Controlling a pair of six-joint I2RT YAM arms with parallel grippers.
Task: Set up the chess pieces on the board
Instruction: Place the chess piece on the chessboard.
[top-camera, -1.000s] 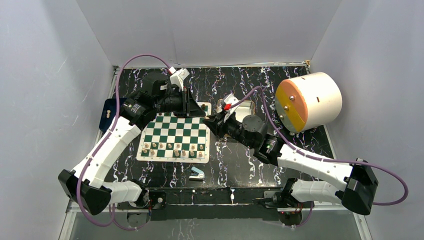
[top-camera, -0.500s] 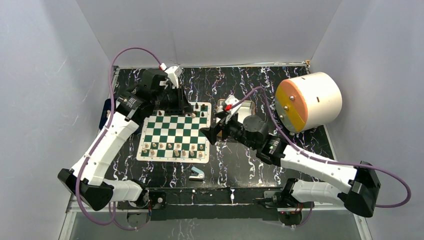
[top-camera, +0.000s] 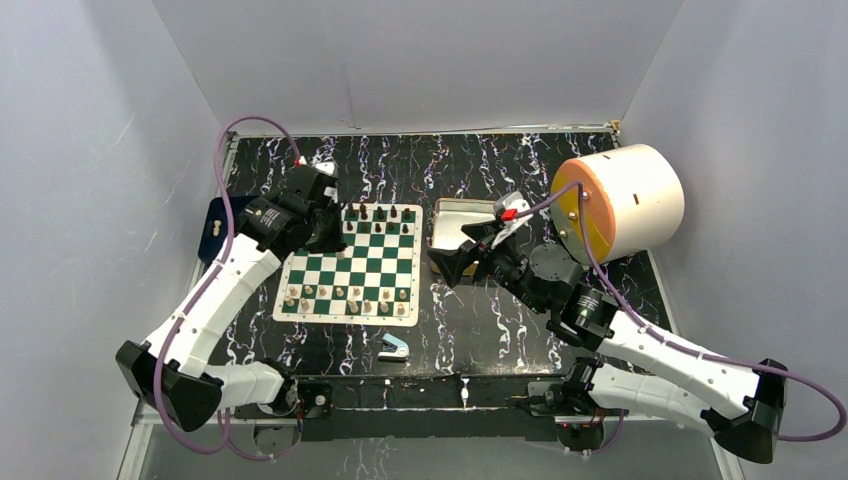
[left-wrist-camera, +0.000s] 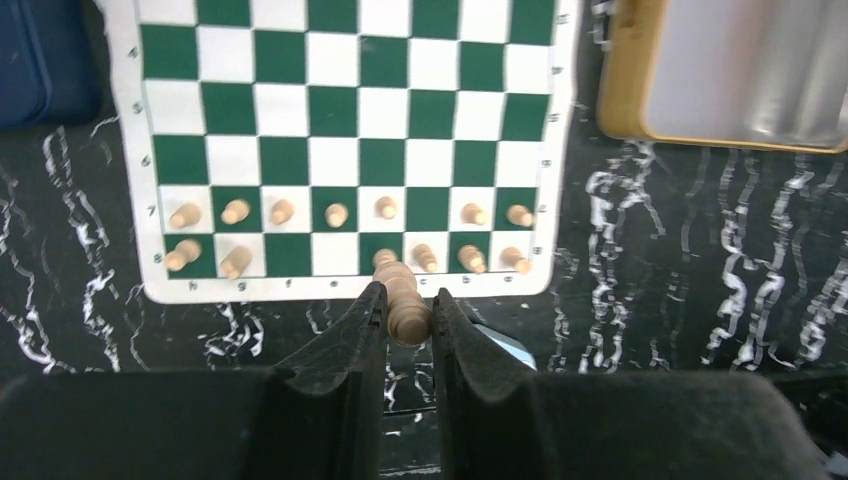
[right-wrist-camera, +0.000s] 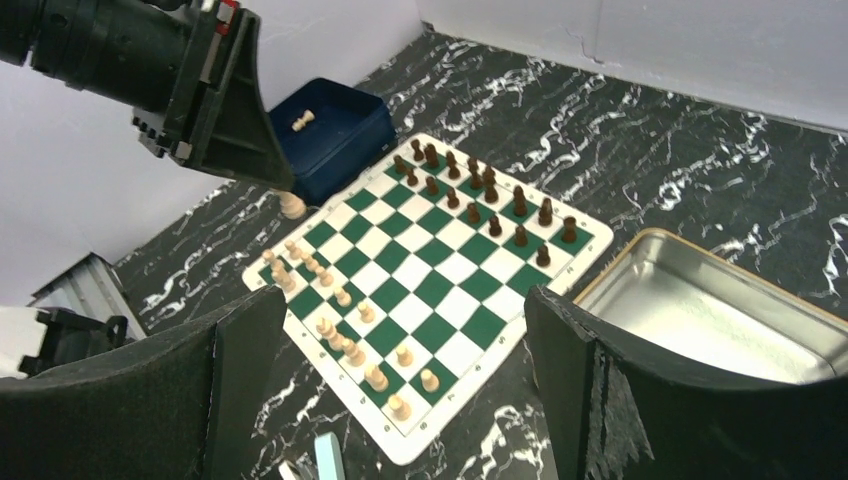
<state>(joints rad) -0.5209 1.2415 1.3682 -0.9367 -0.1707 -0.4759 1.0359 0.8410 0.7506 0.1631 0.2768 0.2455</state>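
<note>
The desk is black with white veins, closed in by pale walls. The board lies left of centre, with dark pieces on its far rows and pale pieces on the near rows. My left tool is clenched on one pale piece, in the air over the board, a little left of its middle. Which figure it is, I cannot make out. My right tool stands released wide beside the tin. The left arm partly hides the blue tray.
</note>
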